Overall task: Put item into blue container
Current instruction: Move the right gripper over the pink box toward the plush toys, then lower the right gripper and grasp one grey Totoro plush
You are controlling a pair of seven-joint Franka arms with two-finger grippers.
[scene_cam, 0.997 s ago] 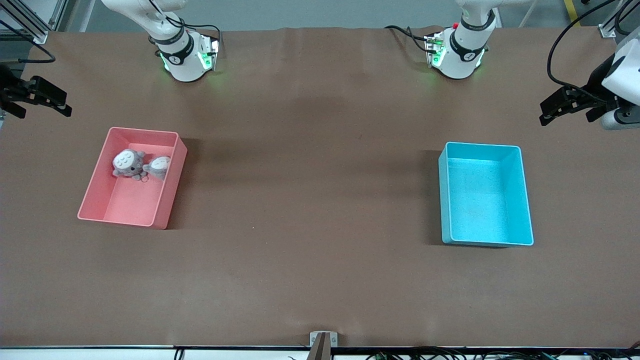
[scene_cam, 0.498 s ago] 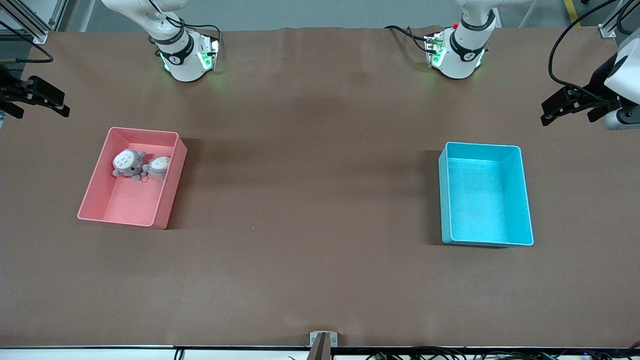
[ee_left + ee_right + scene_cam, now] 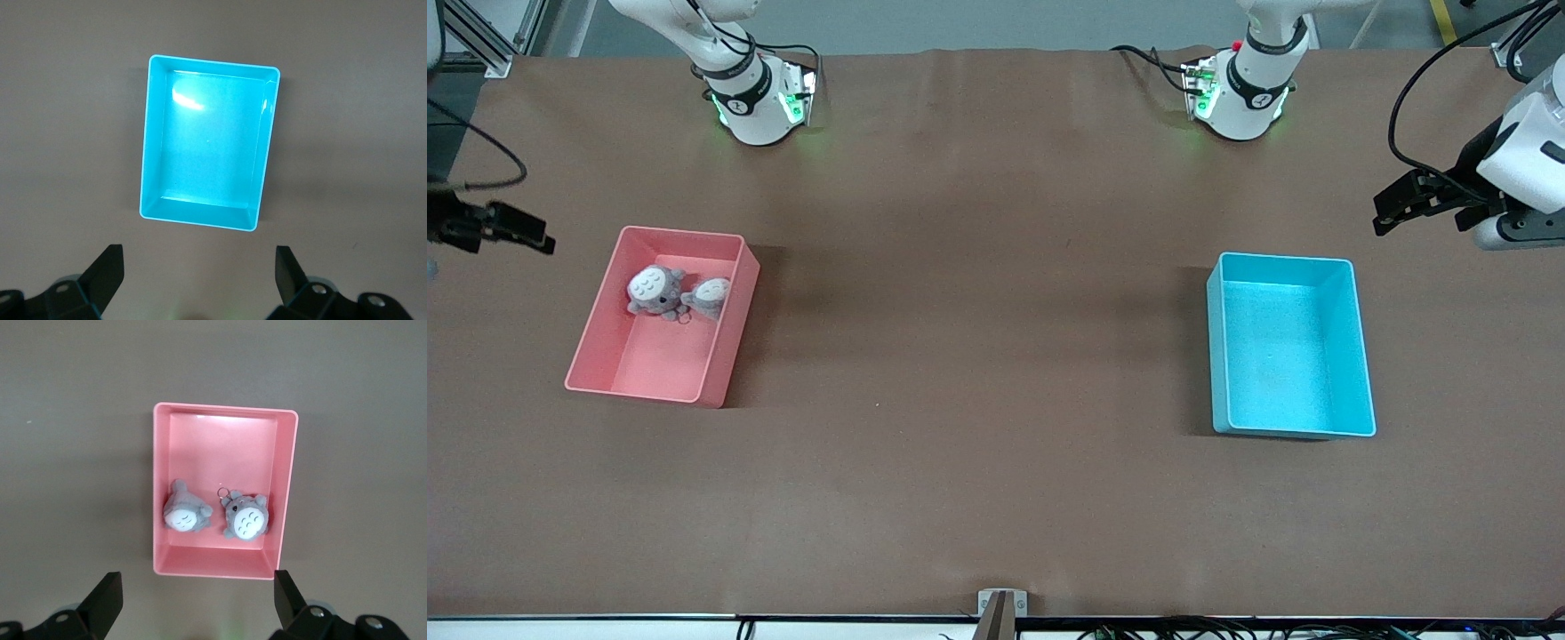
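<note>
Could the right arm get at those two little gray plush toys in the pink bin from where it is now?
Probably yes. The right hand hangs open in the air beside the pink bin, which has no lid, and the two plush toys lie uncovered on its floor with nothing above them.

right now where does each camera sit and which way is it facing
Front view: high, across the table from the bases; sees the table, both arms, the left gripper and right gripper open.
Left wrist view: on the left arm, looking down at the empty blue container; its fingertips show.
Right wrist view: on the right arm, looking down at the pink bin with two plush toys; its fingertips show.
Shared: each bin appears in the front view and one wrist view.
</note>
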